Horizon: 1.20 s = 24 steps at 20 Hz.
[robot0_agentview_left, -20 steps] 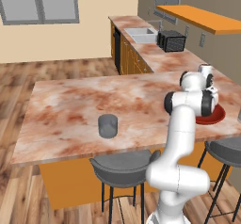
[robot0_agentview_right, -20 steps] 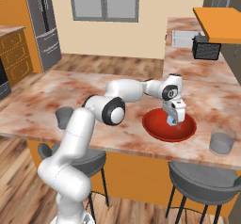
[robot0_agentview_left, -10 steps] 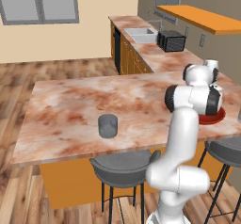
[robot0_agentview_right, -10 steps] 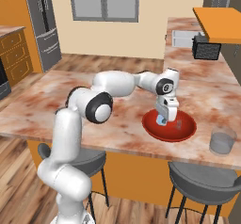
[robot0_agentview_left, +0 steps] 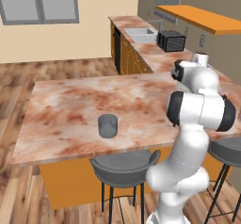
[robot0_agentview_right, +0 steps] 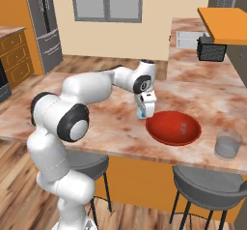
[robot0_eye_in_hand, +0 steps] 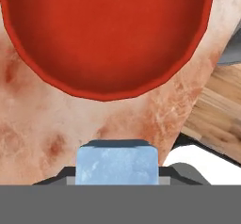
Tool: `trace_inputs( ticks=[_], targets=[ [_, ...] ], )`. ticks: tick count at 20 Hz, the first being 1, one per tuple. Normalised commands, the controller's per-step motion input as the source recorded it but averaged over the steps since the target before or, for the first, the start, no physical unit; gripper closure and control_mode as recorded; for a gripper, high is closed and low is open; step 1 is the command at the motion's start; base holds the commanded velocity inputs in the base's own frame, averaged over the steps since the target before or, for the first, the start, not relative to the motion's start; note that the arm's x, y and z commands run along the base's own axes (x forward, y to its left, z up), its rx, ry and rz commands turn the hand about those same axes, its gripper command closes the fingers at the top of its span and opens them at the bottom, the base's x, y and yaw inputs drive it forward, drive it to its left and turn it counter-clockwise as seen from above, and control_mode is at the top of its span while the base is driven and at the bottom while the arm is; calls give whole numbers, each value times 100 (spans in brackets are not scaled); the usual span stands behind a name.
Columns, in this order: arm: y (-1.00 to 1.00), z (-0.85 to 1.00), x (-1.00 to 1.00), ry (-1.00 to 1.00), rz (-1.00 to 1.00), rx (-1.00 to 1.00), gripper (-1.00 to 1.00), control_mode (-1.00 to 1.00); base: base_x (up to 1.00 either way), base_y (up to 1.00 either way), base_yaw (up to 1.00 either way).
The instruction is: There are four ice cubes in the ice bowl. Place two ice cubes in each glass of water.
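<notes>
My gripper (robot0_agentview_right: 144, 110) is shut on a pale blue ice cube (robot0_agentview_right: 141, 113) and hangs just above the counter, close to the left rim of the red ice bowl (robot0_agentview_right: 173, 136). In the hand view the ice cube (robot0_eye_in_hand: 116, 164) sits squarely between the fingertips of the gripper (robot0_eye_in_hand: 116, 177), and the ice bowl (robot0_eye_in_hand: 108, 39) lies beyond it. A faint pale shape (robot0_agentview_right: 184, 126) shows inside the bowl. One glass of water (robot0_agentview_right: 227, 144) stands right of the bowl near the front edge. The other glass (robot0_agentview_left: 108, 125) stands far off on the left part of the counter.
The marble island counter (robot0_agentview_right: 111, 118) runs wide to the left of the bowl. Grey stools (robot0_agentview_left: 123, 164) (robot0_agentview_right: 207, 185) stand under its front edge. A microwave (robot0_agentview_right: 211, 49) sits on the back counter, under an orange shelf (robot0_agentview_right: 224, 21).
The gripper has lifted out of the red bowl and swung left over the counter, holding the ice cube. The bowl and both glasses have stayed put.
</notes>
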Motion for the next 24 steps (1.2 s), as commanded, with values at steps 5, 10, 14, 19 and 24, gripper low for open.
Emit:
trace_inputs(
  ticks=[5, 10, 14, 19, 24],
  targets=[
    [100, 10, 3, -21, 14, 0, 100, -100, 0, 0, 0],
    [100, 25, 33, -13, 25, 0, 100, -100, 0, 0, 0],
    [100, 36, 30, -3, 29, 0, 100, -100, 0, 0, 0],
    [100, 13, 20, 0, 35, 0, 100, -100, 0, 0, 0],
    [100, 0, 0, 0, 37, 0, 100, -100, 0, 0, 0]
  ],
)
